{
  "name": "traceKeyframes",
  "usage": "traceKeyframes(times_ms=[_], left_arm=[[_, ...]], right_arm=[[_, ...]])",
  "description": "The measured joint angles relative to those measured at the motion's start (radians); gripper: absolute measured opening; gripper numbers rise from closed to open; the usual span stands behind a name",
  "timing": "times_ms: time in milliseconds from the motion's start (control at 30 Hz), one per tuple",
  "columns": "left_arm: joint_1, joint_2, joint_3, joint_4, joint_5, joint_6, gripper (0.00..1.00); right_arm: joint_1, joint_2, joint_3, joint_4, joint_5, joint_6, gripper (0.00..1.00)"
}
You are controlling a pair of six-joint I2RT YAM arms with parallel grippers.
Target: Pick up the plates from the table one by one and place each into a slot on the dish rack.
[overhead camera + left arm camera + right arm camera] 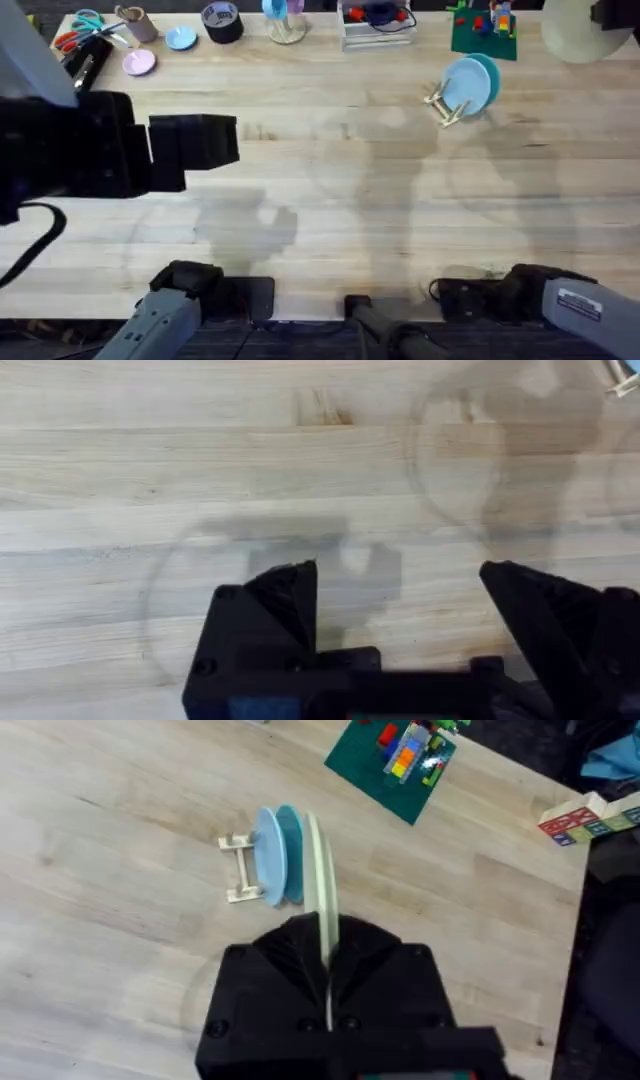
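Plates: a light blue plate and a teal one stand upright on edge in the dish rack [240,870], one behind the other. In the overhead view the rack [443,105] sits on the counter [330,190] toward the far right, the plates [470,84] leaning in it. A pale yellow plate [324,910] is held edge-on in the right gripper [328,982], whose fingers are closed on its rim; the plate sits just beside the racked ones, above the counter [110,920]. In the overhead view this plate [582,30] appears large and blurred at the upper right corner. The left gripper [400,615] hangs over bare counter [200,470] with its fingers [285,605] spread wide and nothing between them. A green board with coloured bricks [392,765] lies on the counter beyond the rack.
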Motion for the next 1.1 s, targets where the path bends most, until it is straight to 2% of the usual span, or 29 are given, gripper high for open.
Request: traceKeyframes(times_ms=[333, 1100], left_arm=[[0.0, 0.0, 0.0, 0.0, 0.0, 0.0, 0.994], [0.0, 0.0, 0.0, 0.0, 0.0, 0.0, 0.993]], right_arm=[[0.0, 0.005, 0.0, 0.0, -0.059, 0.003, 0.028], [0.01, 0.054, 0.0, -0.018, -0.068, 0.003, 0.028]])
